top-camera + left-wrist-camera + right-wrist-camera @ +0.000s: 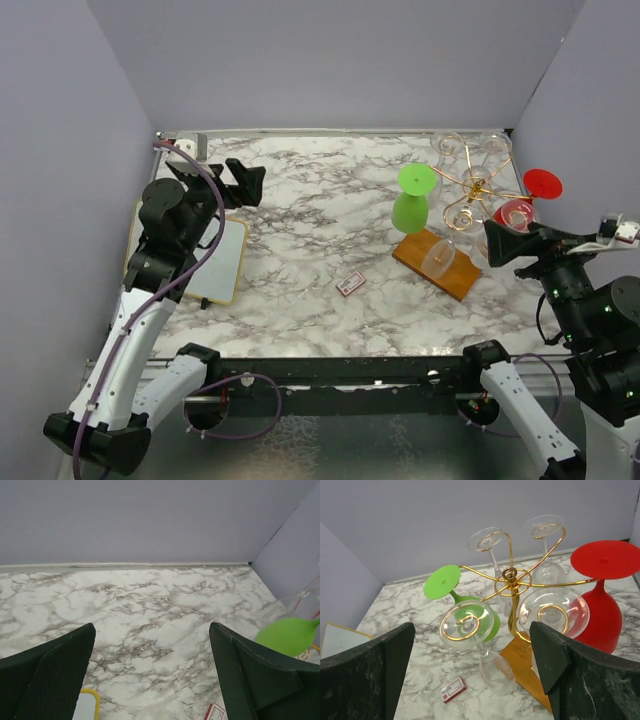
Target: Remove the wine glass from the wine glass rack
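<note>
The wine glass rack (478, 185), gold wire on a wooden base (437, 264), stands at the right of the table. Several wine glasses hang upside down from its arms: a green one (412, 201), a red one (523, 203) and clear ones (441, 254). In the right wrist view the rack (511, 576) is straight ahead, with a clear wine glass (496, 670) hanging nearest, the green one (475, 614) behind it and the red one (603, 611) at the right. My right gripper (472, 626) is open, short of the rack and holding nothing. My left gripper (236, 181) is open at the far left, away from the rack.
A small red and white card (350, 284) lies on the marble left of the wooden base. A white board with a yellow rim (221, 262) lies under the left arm. Grey walls close in the table's back and both sides.
</note>
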Robot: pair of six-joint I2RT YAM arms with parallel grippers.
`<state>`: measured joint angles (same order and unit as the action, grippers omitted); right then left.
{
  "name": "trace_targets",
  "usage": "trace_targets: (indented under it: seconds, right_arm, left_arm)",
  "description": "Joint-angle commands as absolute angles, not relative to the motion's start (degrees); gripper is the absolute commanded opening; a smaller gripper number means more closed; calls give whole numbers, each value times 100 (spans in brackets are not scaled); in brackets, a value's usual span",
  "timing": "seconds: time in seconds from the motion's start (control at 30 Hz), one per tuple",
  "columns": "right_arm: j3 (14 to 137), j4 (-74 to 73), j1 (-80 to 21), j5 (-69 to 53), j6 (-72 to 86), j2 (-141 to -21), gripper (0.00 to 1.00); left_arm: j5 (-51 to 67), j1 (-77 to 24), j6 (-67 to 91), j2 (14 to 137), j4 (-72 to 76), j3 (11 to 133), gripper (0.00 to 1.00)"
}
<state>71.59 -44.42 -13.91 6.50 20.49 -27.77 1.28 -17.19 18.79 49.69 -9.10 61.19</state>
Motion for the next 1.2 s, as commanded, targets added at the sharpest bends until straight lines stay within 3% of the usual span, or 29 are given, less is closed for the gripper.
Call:
trace_targets:
  seconds: [0.0, 0.37, 0.63, 0.97, 1.17]
  right_arm:
    - [6799, -4171, -1445, 366, 1975, -2300, 99]
    - [7008, -4376, -1467, 470, 1979, -2668, 99]
    - [7000, -3953, -1474, 65, 1357, -2843, 100]
    - [6917, -3593, -1477, -122, 1396, -2588, 99]
    - [6856, -3542, -1475, -40, 1337, -2373, 99]
  left_arm:
    - [911, -1686, 2258, 5104, -853, 6040, 99]
    - [2641, -1882, 3373, 5609, -475, 5661, 99]
    - [3427, -2683, 5401, 6186, 1508, 5222, 99]
    - [2367, -3874, 7057, 7540, 1986, 6057, 99]
    - [1614, -4021, 7601, 7838, 2087, 6226, 89]
